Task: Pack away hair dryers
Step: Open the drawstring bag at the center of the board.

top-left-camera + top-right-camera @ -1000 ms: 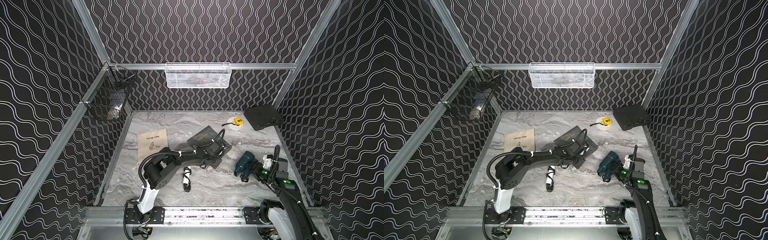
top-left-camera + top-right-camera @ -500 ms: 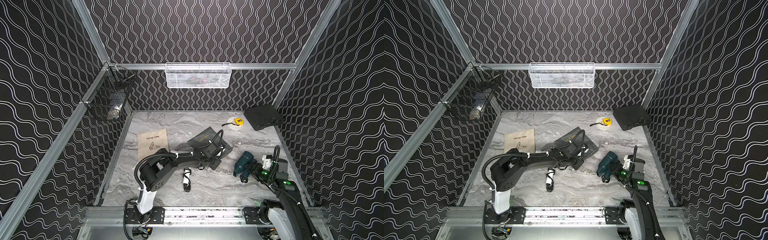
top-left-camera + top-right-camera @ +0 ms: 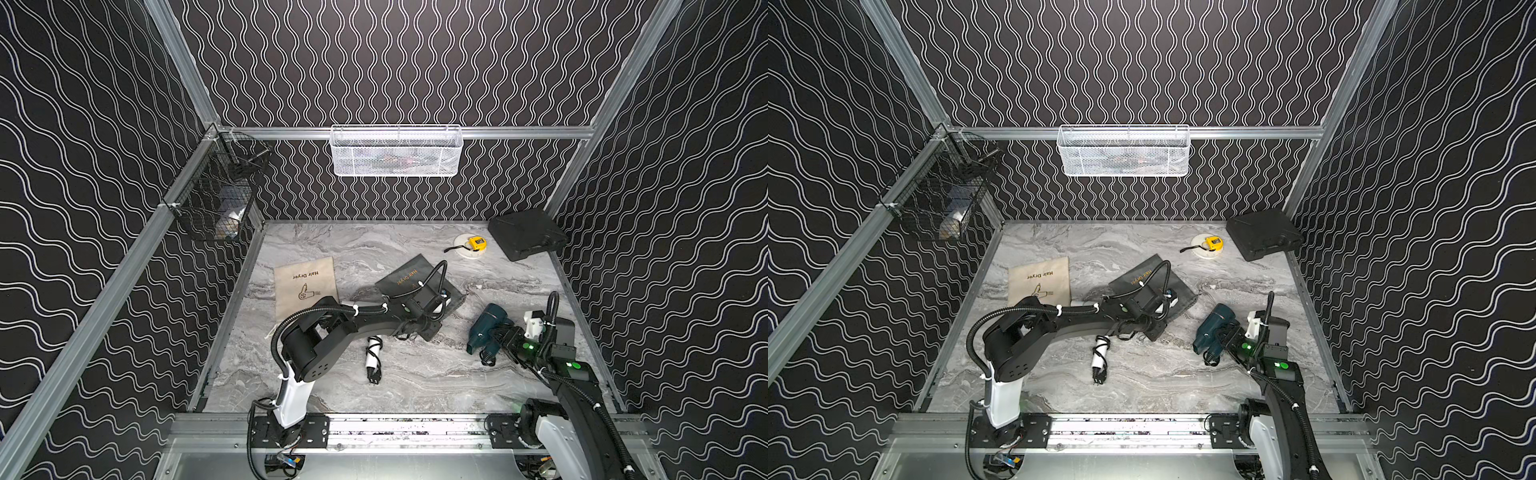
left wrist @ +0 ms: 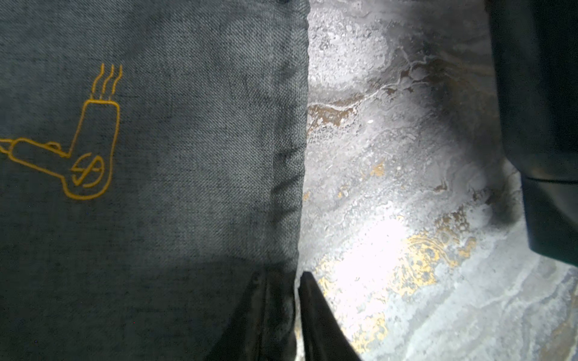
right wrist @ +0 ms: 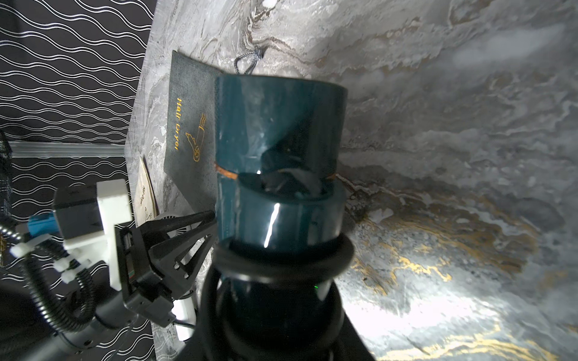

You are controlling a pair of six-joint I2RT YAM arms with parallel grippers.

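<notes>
The white dryer (image 3: 373,353) lies loose on the table (image 3: 415,382) beside the beige bag (image 3: 305,286). It looks light, hard and slick, best taken by its corded handle. The left claw (image 4: 297,278) sits at the edge of the dark grey bag (image 3: 409,276), jaws nearly together; whether they pinch cloth, I cannot tell. The right claw (image 3: 496,338) clasps the teal dryer (image 3: 492,318) nearby. The tape measure (image 3: 473,245) and black case (image 3: 525,232) sit well behind.

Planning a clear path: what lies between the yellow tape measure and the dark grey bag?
Bare marble table between tape measure and bag, in both top views.
</notes>
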